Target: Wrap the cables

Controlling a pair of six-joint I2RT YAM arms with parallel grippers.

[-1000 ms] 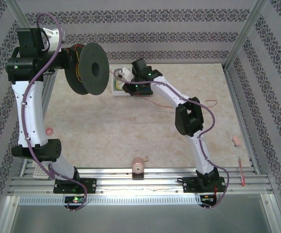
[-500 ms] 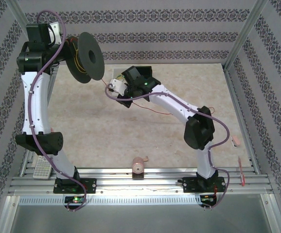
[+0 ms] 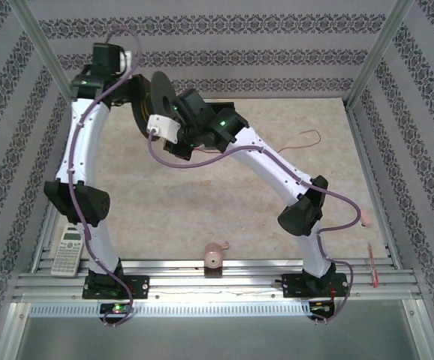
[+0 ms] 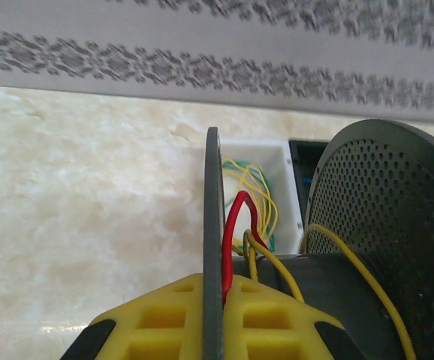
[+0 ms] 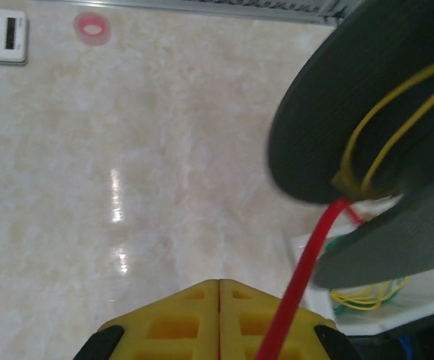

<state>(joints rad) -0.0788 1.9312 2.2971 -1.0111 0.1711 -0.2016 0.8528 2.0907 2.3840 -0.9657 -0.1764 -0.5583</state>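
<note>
Near edge: calculator (image 3: 68, 251) at left, pink roll (image 3: 214, 257) at centre, both on the table (image 3: 164, 195).
Right gripper (image 5: 218, 289): fingers pressed together; red cable (image 5: 301, 281) crosses its right finger; can't tell if it is pinched.
Left gripper (image 4: 214, 281): clamped on the thin flange of the spool (image 4: 382, 225), which is held off the table.
Red cable: runs straight from right gripper to spool core, beside yellow wire turns; loose red strand on table at far right.
Far: white box (image 4: 293, 187) of yellow-green wire, just past the spool.
</note>
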